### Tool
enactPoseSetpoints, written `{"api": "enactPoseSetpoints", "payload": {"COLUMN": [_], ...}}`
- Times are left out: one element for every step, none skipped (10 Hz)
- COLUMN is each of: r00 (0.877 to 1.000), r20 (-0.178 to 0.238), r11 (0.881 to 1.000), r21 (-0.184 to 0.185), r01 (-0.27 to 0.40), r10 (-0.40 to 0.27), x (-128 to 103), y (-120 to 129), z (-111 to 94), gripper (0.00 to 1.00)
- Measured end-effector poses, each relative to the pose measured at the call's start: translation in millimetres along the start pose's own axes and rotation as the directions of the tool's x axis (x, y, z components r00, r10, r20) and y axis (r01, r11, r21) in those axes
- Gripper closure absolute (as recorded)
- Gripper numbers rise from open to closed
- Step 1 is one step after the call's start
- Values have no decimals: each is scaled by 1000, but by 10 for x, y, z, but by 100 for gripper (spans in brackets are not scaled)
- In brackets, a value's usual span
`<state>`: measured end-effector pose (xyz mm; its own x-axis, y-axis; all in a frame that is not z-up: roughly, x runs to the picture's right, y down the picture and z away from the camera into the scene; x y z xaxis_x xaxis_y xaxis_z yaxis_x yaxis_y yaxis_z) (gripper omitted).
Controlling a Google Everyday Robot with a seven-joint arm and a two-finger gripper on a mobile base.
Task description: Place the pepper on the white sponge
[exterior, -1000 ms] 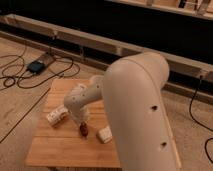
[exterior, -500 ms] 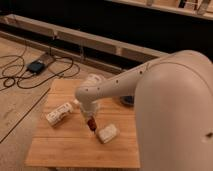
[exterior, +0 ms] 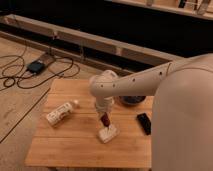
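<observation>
The pepper (exterior: pixel 105 120), a small dark red thing, hangs at the tip of my gripper (exterior: pixel 104 118), which is shut on it. The gripper points down at the middle of the wooden table (exterior: pixel 70 145), on the end of the white arm reaching in from the right. The white sponge (exterior: pixel 108 133), a small cream block, lies on the table directly under the pepper. The pepper's lower end is at or just above the sponge's top; I cannot tell whether they touch.
A white bottle (exterior: pixel 61 112) lies on its side at the table's left. A flat black slab (exterior: pixel 144 123) rests at the right, and a dark bowl (exterior: pixel 133 100) sits behind the arm. Cables and a black box (exterior: pixel 36 66) lie on the floor to the left.
The gripper has carried the pepper to the right, from beside the bottle to a spot over the white sponge. The bottle and the sponge have stayed put.
</observation>
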<state>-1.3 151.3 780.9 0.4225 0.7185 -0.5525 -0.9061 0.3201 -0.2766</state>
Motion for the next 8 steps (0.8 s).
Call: {"api": "enactPoseSetpoints", "payload": {"r00": [1000, 999, 999, 998, 997, 995, 994, 992], "r20": [-17, -32, -54, -67, -82, -95, -109, -123], "r11": [1000, 1000, 1000, 1000, 1000, 1000, 1000, 1000], "r21": [7, 9, 8, 6, 3, 2, 0, -5], "r01": [-3, -5, -7, -9, -10, -9, -6, -2], "r10": [3, 5, 7, 9, 10, 9, 6, 1], "x": [66, 133, 223, 281, 351, 409, 467, 524], "y": [-80, -126, -163, -183, -201, -212, -213, -201], "z": [49, 96, 161, 201, 248, 287, 327, 371], "gripper": [100, 100, 100, 100, 100, 100, 100, 100]}}
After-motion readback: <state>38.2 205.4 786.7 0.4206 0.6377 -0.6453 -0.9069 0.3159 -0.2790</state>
